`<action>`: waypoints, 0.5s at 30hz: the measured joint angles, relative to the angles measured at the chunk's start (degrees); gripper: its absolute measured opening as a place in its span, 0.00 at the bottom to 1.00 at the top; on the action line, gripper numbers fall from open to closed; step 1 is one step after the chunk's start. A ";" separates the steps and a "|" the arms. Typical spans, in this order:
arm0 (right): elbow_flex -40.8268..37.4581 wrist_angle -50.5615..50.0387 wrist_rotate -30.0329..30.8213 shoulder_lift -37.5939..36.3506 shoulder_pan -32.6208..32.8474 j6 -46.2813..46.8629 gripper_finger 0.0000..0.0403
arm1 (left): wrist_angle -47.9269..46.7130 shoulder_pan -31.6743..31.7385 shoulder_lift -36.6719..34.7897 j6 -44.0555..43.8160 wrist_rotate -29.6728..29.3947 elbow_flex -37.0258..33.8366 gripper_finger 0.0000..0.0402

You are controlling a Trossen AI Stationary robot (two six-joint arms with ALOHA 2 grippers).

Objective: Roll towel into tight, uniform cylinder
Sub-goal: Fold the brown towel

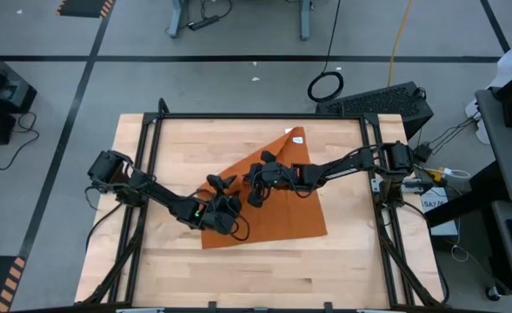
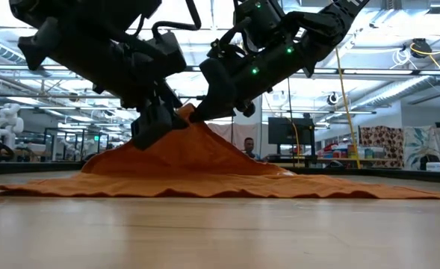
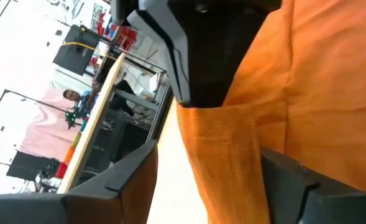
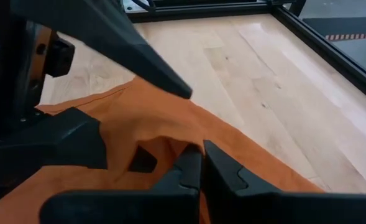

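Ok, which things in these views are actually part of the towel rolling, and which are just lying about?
Part of the job:
- towel, lifted into a peak at its middle
- right gripper, shut on the towel
- left gripper, fingers apart either side of a towel fold
- wooden table

Lying about:
- cable coil on the floor
- keyboard beyond the table

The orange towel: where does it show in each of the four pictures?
High view: the towel lies at table centre.
Low view: spread across the middle, peaked up.
Left wrist view: fills the right side.
Right wrist view: across the lower half.
Shared landmark: the wooden table.
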 joint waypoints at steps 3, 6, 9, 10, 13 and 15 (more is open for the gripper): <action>0.00 0.00 -0.02 0.00 -0.02 0.86 0.00 | 0.02 -0.11 0.00 1.06 0.00 0.00 0.53; 0.00 -0.05 -0.01 0.00 -0.02 1.03 0.00 | 0.02 -0.17 0.00 1.41 0.00 0.00 0.44; 0.00 -0.33 -0.02 0.00 -0.02 1.24 0.00 | 0.05 -0.30 -0.01 1.90 0.02 0.00 0.34; 0.00 -0.33 -0.02 0.00 -0.02 1.34 0.00 | 0.13 -0.39 -0.09 2.54 0.04 0.00 0.31; 0.02 -0.33 -0.02 0.00 -0.02 1.47 0.00 | 1.43 -0.55 -0.15 2.61 0.23 0.02 0.22; 0.00 -0.37 -0.02 0.00 -0.02 1.46 0.00 | 1.95 -0.55 -0.15 2.78 0.28 0.02 0.17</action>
